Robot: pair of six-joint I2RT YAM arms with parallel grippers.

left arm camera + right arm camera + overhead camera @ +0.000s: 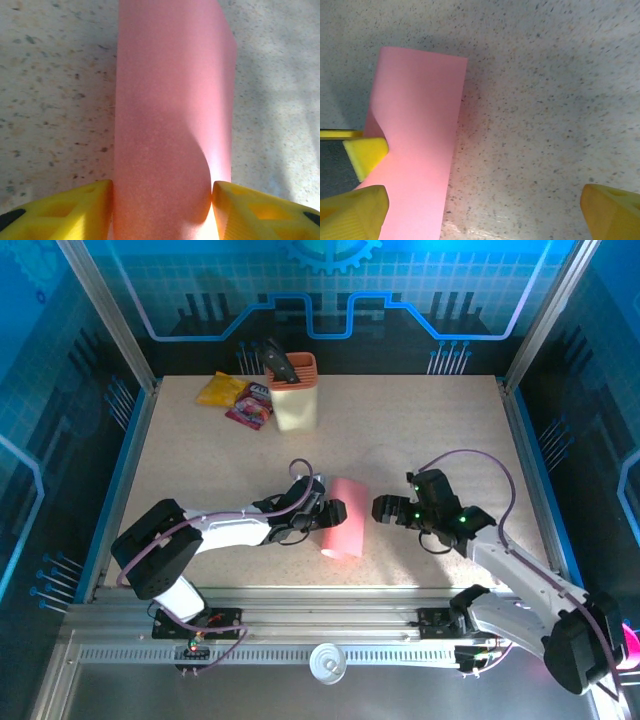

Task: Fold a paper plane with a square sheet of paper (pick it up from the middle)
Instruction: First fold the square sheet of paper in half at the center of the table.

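The thin, matte pink-red square sheet of paper [342, 518] is lying just toward 6 o'clock from the middle of the speckled beige table [430, 440]. It is bowing up into a rounded arch, its long side running from 12 to 6 o'clock.

The left gripper [330, 512] is reaching in from 9 o'clock and is grasping the sheet. In the left wrist view the paper [170, 120] is filling the whole gap between the yellow fingers [75, 210] and is touching both of them, the jaws standing partly apart around the bulge. In the right wrist view one of these fingers is pressing a dent into the 9 o'clock edge of the sheet [417, 145].

The right gripper [383, 509] is hovering just beside the sheet at its 3 o'clock side, apart from it. Its jaws are spreading wide and are gripping nothing, with bare tabletop between its own fingertips [610, 207].

Toward 11 o'clock, at the far edge, a cream tub with an orange rim [293, 392] is standing upright with a dark tool in it. A crinkly yellow packet [222, 390] and a glossy purple-pink snack packet [250, 406] are lying just at its 9 o'clock side.
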